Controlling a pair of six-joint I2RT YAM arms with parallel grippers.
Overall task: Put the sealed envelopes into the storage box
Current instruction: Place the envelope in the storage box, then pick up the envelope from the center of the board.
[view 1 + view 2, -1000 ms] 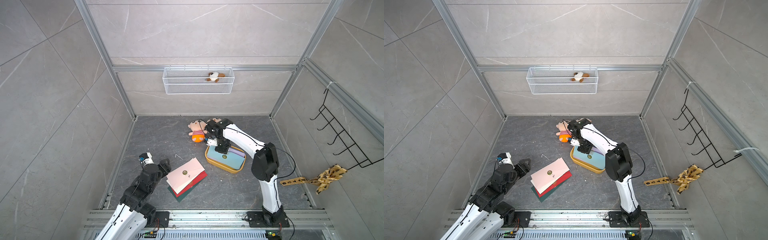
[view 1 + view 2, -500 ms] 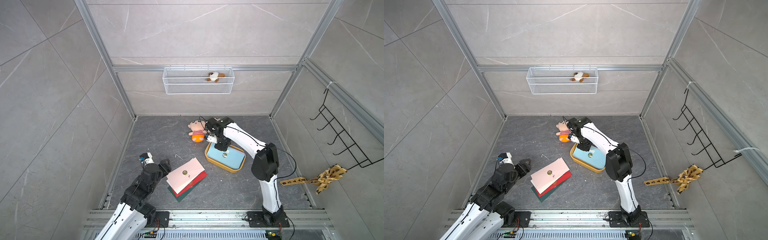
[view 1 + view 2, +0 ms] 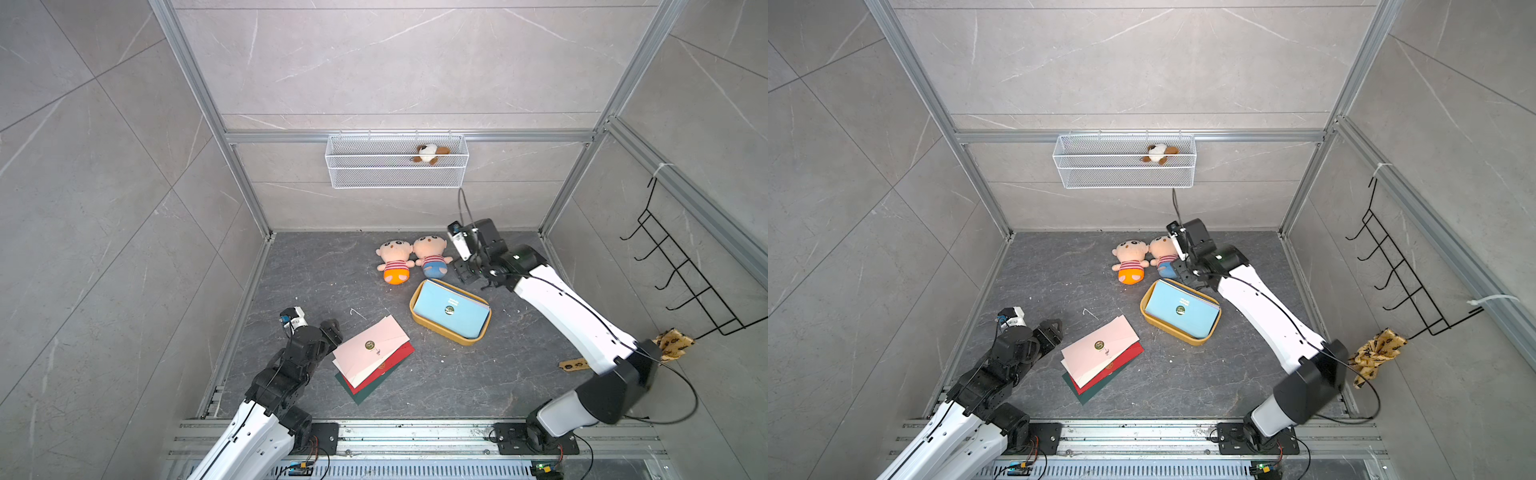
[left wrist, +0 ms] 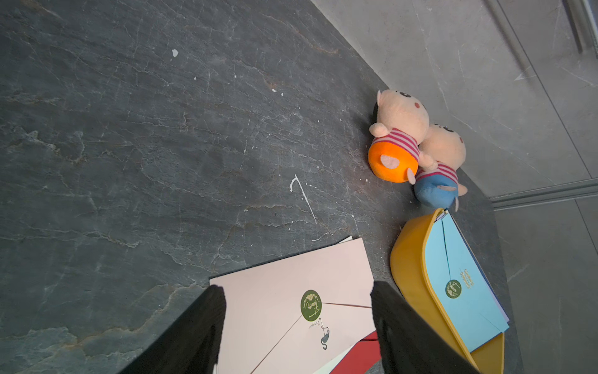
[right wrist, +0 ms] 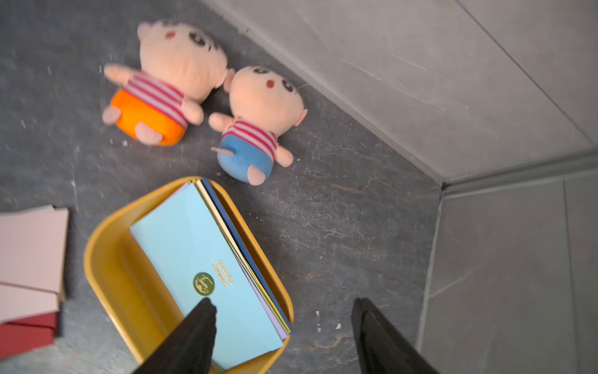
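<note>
Hanging with its fingers spread and nothing between them, the right gripper (image 3: 465, 272) points down at the tabletop (image 3: 316, 274) just behind the back rim of the storage box (image 3: 441, 333), close beside the doll in blue trousers (image 3: 431, 262). Its wrist bends sharply downward. The white forearm slants away toward the front right, to a black elbow raised near the right edge, and the arm drops from there to a base on the front rail.

The storage box sits right of the tabletop's middle. A blue envelope (image 3: 451, 311) lies on top inside it, seal up, with lilac, yellow and navy edges showing beneath it in the right wrist view.

The left gripper (image 3: 334, 330) is likewise spread and empty, held low at the left side of a fanned pile nearer the front edge: a pink envelope (image 3: 370, 345) on top, a red envelope (image 3: 401, 355) under it, a green envelope (image 3: 361, 392) lowest. In the left wrist view its fingers (image 4: 194, 333) straddle the pink envelope's corner; whether they touch the paper I cannot tell. The left arm reaches in from the front left corner, folded low.
</note>
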